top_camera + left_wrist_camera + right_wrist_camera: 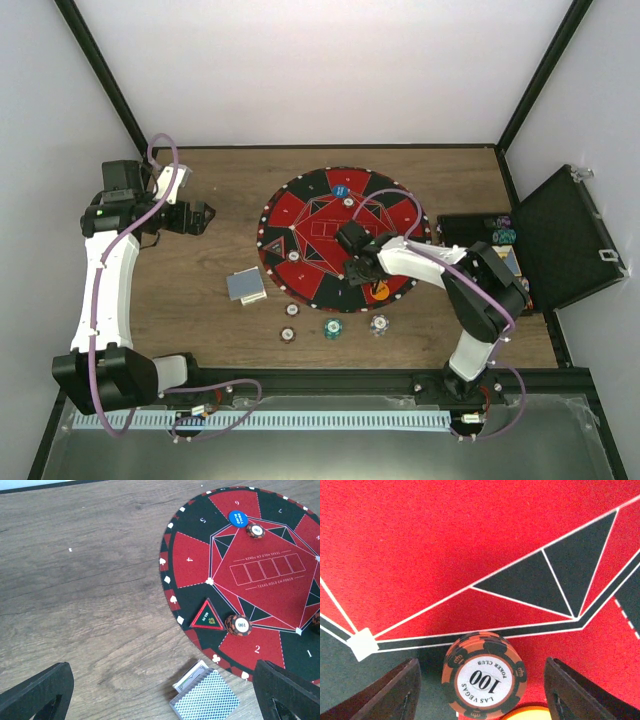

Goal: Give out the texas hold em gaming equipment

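Your right gripper (355,265) is low over the near part of the round mat (310,215), jaws parted. A red-and-black 100 chip (485,676) lies flat on the mat between the fingers (395,692) with a gap on each side, so nothing is gripped. An orange button disc (380,291) sits on the mat just beside that chip, toward the mat's near-right rim. Your left gripper (197,217) hangs off the mat's left side over the table (200,320), jaws spread wide and empty. The card deck (246,286), grey-blue back up, lies on the table just off the mat's near-left edge; the left wrist view shows one white-faced card poking out from under it. On the mat, a blue button disc (341,189) sits near the far rim with a second red chip (348,203) right against it, toward the centre. A third red chip (294,255) is on the mat's left part, next to a green triangular marker (207,616). Just off the mat's near edge, on the table, are a pair of red chips (291,310), a green chip (332,327) and a grey chip (379,324). The black case (570,240) stands open off the mat's right side, with chips inside too small to count.
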Controlling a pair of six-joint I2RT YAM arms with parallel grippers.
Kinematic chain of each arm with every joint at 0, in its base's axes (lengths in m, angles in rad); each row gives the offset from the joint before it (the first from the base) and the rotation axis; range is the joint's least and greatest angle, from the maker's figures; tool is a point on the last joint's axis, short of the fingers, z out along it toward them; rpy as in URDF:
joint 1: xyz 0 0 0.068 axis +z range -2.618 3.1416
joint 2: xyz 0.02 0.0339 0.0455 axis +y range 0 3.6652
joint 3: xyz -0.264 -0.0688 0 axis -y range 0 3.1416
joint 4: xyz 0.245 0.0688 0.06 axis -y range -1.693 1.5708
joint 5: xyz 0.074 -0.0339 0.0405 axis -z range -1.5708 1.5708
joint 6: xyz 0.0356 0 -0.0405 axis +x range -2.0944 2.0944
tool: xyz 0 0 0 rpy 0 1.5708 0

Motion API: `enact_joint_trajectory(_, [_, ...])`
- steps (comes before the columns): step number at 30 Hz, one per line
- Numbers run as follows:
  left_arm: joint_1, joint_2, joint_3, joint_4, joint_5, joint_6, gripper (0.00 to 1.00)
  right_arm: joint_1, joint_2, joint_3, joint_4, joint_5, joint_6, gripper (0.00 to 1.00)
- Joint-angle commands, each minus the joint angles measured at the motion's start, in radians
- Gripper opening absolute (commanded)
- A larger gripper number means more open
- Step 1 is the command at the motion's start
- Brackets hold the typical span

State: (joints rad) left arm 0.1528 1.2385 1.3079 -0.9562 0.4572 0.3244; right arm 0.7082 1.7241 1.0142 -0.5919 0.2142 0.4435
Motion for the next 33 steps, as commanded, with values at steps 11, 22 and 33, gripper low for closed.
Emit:
enact_joint_trajectory(11, [0.005,-0.006,0.019,0.005,0.028,-0.005,1.00,0.289,-0.156,0.129,-0.189,0.019,0.123,0.79])
enact_joint_trajectory(22, [0.004,-0.013,0.019,0.001,0.032,-0.010,1.00,0.471,-0.076,0.079,-0.188,-0.040,0.206,0.83])
enact_joint_trajectory(33, [0.005,-0.015,0.021,-0.003,0.034,-0.008,1.00,0.477,-0.081,0.021,-0.157,-0.074,0.213,0.71])
